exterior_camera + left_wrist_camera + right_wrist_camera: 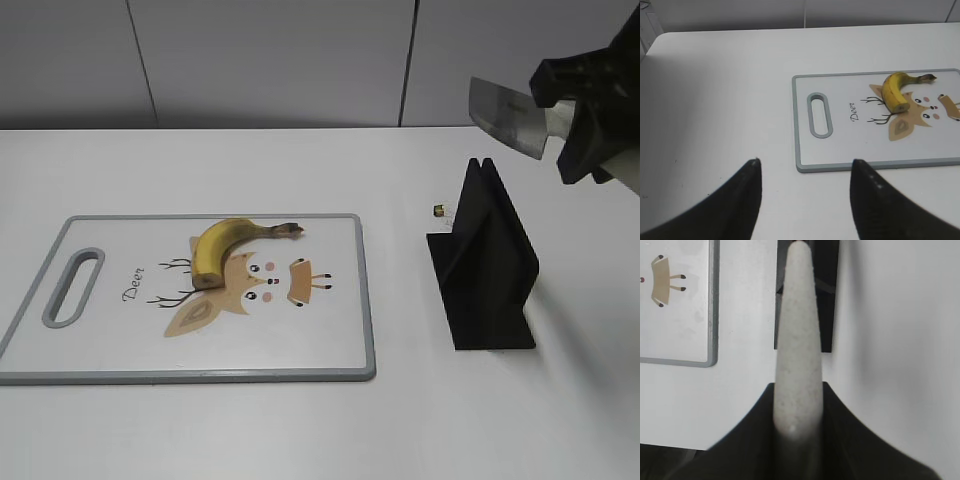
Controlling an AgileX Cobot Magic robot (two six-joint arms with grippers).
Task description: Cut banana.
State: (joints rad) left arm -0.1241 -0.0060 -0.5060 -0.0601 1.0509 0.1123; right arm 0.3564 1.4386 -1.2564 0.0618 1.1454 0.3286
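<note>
On the board (330, 300) at left, banana (222, 244) lying over the deer print (245, 285), right gripper (580, 110) clamped on knife (510, 117) above black stand (485, 265), left gripper (805, 200) spread, holding nothing.

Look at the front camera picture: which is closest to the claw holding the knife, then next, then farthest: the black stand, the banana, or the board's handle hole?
From the right gripper:
1. Black stand, just below it.
2. Banana, mid-board, leftward.
3. Handle hole, the board's far left end.
</note>
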